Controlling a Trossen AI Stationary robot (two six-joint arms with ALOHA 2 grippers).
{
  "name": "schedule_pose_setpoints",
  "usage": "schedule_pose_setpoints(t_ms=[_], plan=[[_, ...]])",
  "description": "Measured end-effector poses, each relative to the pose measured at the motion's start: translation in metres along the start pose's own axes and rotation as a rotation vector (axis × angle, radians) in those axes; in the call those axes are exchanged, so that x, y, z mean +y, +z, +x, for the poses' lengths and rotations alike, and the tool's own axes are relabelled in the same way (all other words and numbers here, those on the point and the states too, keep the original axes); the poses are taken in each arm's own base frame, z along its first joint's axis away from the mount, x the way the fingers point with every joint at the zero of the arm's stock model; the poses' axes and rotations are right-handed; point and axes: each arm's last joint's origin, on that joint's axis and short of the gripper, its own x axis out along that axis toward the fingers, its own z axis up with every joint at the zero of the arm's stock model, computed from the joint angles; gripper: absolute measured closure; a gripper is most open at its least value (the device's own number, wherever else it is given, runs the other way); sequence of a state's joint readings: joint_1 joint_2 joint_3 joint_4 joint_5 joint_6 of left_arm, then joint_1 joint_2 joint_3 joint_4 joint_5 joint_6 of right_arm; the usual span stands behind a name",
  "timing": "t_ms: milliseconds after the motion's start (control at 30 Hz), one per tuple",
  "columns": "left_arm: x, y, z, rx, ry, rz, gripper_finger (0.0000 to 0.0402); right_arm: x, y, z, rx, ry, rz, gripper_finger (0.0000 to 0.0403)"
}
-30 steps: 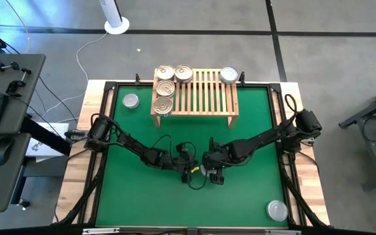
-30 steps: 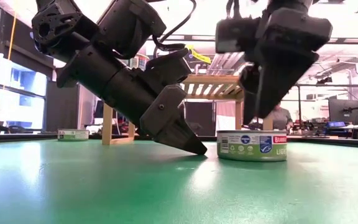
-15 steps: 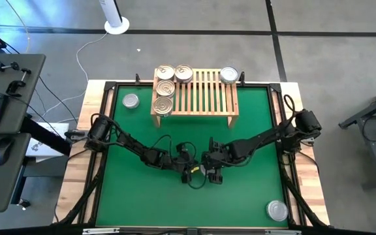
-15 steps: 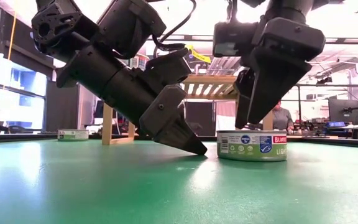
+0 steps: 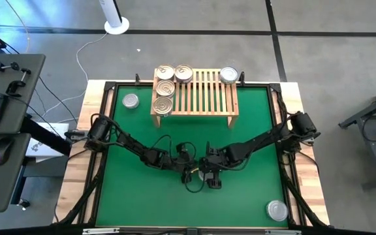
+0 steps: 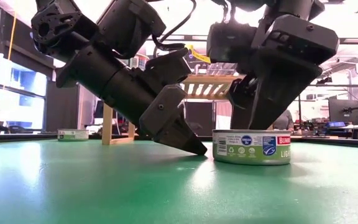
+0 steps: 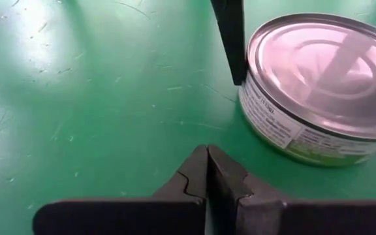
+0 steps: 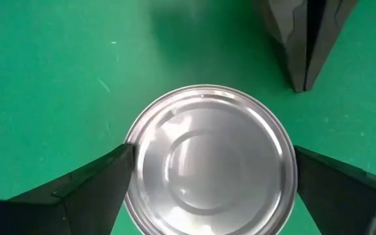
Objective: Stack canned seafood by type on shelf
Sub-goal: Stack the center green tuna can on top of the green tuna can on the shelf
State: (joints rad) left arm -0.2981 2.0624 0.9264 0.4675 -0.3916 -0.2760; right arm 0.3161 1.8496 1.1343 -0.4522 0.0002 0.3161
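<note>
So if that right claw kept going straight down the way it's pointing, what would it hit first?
The right gripper points down with open fingers on either side of a silver-topped tin on the green mat. Going straight on, its fingertips would probably meet the mat beside the tin, though how close they already are is unclear.

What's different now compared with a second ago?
The right end effector has come down around the silver-topped tin, its open fingers now on either side of it; the tin has shifted slightly across the mat. The shut left end effector, the shelf and its tins stayed put.
</note>
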Motion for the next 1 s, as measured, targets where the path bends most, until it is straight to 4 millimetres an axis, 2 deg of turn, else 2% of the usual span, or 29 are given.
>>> schedule_pose_setpoints(t_ms=[133,300,533,633,800,1000], plan=[[0.0,0.0,0.0,0.0,0.0,0.0,0.0402,-0.004,0.001,-0.004,-0.01,-0.006,0.062,0.0004],[0.0,0.0,0.0,0.004,0.0,0.001,0.0401,0.0,0.001,-0.02,-0.067,-0.087,0.063,0.0005],[-0.003,-0.001,-0.001,0.004,-0.003,0.008,0.0401,0.032,-0.019,-0.041,-0.095,-0.237,0.009,0.0005],[-0.003,-0.001,-0.001,0.004,-0.004,0.008,0.0401,0.046,-0.032,-0.044,-0.097,-0.307,-0.011,0.0005],[-0.004,0.0,-0.002,-0.006,-0.011,0.003,0.0402,0.05,-0.065,-0.028,-0.134,-0.306,0.076,0.0005],[-0.005,0.003,-0.001,-0.019,-0.095,-0.014,0.0401,0.042,-0.092,0.0,-0.325,-0.259,0.179,0.0005]])
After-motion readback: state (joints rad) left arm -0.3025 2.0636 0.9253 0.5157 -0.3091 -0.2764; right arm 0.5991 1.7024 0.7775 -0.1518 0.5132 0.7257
